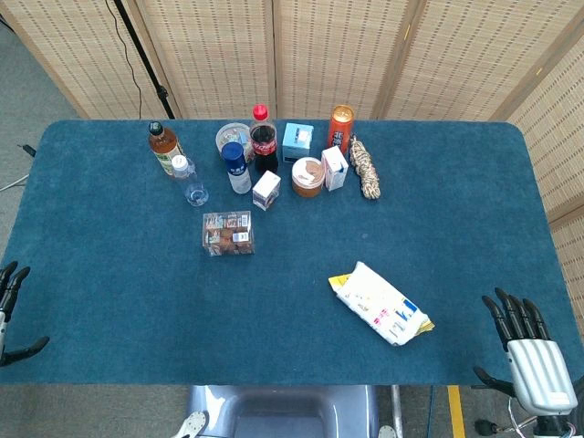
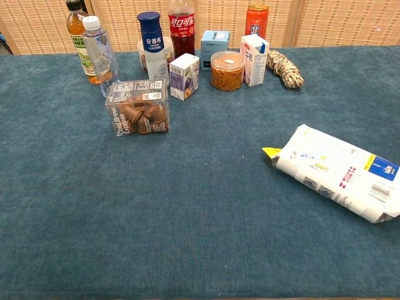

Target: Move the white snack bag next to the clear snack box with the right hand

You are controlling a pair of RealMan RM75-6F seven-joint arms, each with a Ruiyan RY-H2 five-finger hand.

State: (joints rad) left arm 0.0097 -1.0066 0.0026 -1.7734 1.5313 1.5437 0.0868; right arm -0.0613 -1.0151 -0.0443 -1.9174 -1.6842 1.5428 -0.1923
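Black-fingered right robot hand (image 1: 529, 351) and left robot hand (image 1: 11, 310), both spread and holding nothing, show only from the head. White crinkled snack bag (image 2: 337, 172) lies right, well apart from the clear plastic snack box (image 2: 138, 107) labelled "Cold Brew Express".

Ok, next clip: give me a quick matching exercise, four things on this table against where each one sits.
Things:
1. white snack bag
2. clear snack box
3. right hand
4. cola bottle

Places:
A. back row, among the drinks
B. lying flat on the cloth, nearer the right side
C. alone in front of the back row, left of centre
D. at the table's near right edge, fingers apart, holding nothing

Pairs: 1-B, 2-C, 3-D, 4-A
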